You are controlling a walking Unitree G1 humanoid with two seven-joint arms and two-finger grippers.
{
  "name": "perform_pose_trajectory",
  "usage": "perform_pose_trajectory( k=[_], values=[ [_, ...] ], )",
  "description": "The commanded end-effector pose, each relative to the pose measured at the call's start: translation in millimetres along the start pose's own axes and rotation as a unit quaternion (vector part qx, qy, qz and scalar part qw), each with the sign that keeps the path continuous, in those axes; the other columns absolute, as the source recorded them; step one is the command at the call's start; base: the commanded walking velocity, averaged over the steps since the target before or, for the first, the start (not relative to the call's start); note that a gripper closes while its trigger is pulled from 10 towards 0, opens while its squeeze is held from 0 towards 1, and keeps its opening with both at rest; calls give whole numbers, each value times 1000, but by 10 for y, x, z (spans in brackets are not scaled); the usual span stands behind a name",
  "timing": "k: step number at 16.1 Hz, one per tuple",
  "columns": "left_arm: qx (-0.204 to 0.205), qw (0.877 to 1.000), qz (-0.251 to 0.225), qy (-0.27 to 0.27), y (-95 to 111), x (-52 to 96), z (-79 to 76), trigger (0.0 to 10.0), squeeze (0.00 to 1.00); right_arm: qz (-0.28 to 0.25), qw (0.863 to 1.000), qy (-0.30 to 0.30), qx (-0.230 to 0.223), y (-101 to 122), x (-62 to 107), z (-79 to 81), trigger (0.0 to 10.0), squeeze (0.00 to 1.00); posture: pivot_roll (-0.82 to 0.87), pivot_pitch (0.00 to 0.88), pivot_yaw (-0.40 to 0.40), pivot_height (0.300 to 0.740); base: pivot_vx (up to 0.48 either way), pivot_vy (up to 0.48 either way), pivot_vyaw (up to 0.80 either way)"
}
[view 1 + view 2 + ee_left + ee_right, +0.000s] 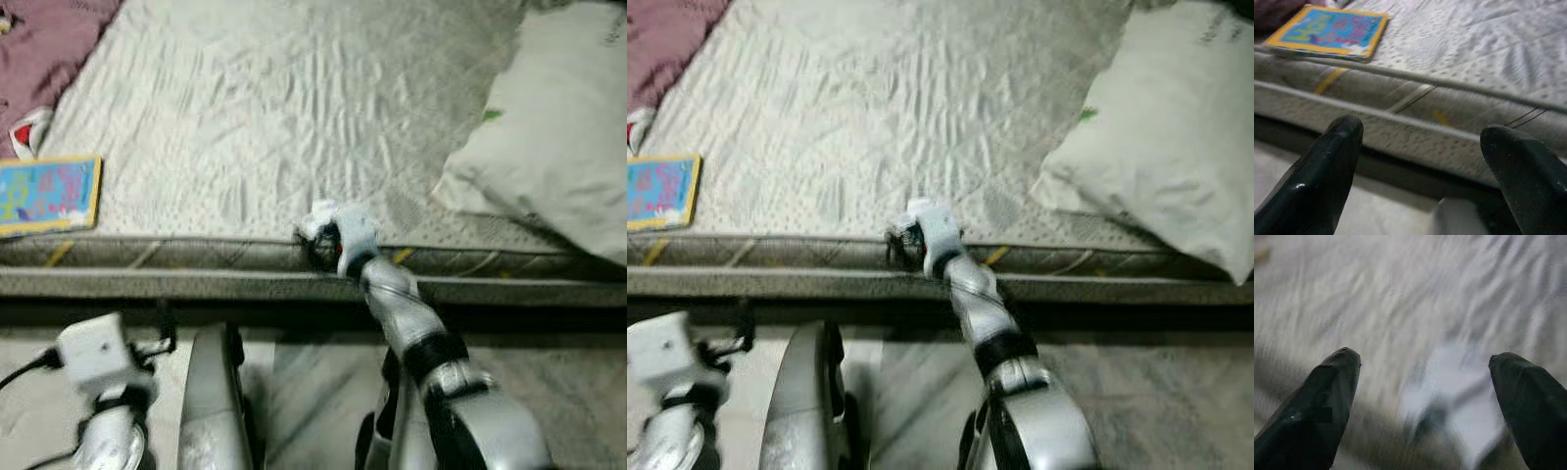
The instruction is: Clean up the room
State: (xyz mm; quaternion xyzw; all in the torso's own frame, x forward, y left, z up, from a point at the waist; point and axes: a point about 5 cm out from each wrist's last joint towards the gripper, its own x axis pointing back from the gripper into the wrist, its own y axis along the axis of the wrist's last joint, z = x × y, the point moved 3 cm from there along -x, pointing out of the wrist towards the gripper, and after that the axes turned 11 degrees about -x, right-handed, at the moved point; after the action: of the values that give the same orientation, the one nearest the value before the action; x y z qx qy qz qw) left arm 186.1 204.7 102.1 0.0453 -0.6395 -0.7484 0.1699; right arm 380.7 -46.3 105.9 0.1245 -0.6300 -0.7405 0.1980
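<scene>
A colourful picture book (47,194) with a yellow border lies on the grey-white mattress (274,127), near its front left edge. My left gripper (1420,142) hangs low beside the bed. It is open and empty, facing the mattress side, with the book (1327,32) beyond and above it. My right arm reaches forward to the middle of the mattress's front edge, its wrist (338,235) just over the rim. The right gripper (1425,367) is open above the blurred sheet and holds nothing.
A large white pillow (558,147) lies on the right of the bed. A pink blanket (49,39) covers the far left corner, with a small red and white item (29,132) beside it. Pale floor (313,392) runs below the bed frame.
</scene>
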Motion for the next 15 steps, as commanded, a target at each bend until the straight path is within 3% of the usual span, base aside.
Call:
perform_pose_trajectory(
  k=[1,7,11,15],
  values=[
    [-7,1000,3,6,18,30,35,10000,0,-24,1000,-6,-9,86,-28,9,10000,0,225,282,-2,546,0,0,0],
    [-10,1000,9,8,81,127,30,10000,0,-26,999,-21,8,96,-129,117,10000,0,254,305,-19,546,0,0,0],
    [-10,1000,16,6,81,170,-3,10000,0,-10,997,-64,34,-29,-91,26,10000,0,273,308,-22,546,0,0,0],
    [-15,1000,16,6,90,157,9,10000,0,13,994,-98,53,-127,-93,43,10000,0,287,301,-21,546,0,0,0]
  ],
)
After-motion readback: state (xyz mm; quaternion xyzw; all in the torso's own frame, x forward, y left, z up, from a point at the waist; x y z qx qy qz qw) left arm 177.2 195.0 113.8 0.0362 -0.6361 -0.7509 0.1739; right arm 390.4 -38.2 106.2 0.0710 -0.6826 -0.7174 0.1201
